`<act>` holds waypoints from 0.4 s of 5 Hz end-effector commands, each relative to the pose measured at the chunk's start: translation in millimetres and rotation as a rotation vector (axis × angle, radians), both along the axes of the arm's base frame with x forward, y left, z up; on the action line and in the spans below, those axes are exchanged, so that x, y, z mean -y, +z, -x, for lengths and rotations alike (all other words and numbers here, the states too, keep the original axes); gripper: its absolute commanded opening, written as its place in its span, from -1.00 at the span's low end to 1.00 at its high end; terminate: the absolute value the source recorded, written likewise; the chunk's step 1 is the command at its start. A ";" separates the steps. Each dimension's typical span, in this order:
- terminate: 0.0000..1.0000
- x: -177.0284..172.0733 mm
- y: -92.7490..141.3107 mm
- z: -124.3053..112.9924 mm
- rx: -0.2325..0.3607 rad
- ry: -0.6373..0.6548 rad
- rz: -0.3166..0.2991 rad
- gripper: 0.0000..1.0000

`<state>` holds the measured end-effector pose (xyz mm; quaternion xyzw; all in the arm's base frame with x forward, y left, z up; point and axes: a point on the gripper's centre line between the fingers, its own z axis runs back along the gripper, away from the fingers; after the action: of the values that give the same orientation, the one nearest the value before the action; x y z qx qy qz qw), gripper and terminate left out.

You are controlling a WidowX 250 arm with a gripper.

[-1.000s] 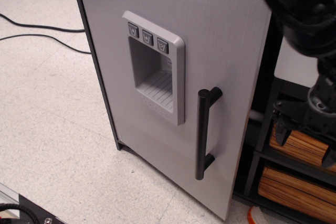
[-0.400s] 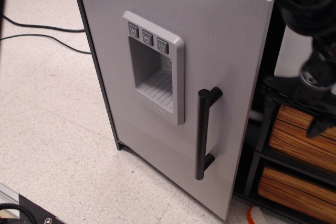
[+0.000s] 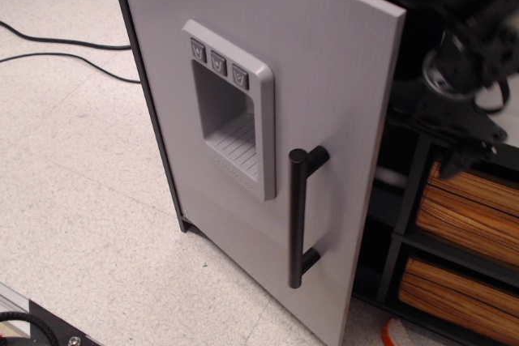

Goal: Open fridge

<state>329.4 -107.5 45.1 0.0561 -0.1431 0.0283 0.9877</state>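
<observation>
Blurred and half hidden behind the door's free edge, the gripper [image 3: 458, 123] sits at about three o'clock in the view — I cannot tell whether its jaws are wide or narrow. Outward from it, at nine o'clock of the claw, the fridge [image 3: 268, 54] door has swung further out than a second ago: its edge and the black bar handle [image 3: 298, 218] have shifted left, widening the dark gap. Opening looks under way, not finished. Wooden-slat drawers [image 3: 466, 216] sit at four o'clock — cables [image 3: 57, 46] at ten.
</observation>
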 end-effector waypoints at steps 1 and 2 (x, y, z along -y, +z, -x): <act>-1.00 -39.9 50.8 16.2 0.052 0.064 0.052 1.00; -1.00 -58.2 49.6 38.0 0.046 0.039 0.056 1.00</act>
<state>283.7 -49.7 77.9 0.0345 -0.1384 0.0491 0.9886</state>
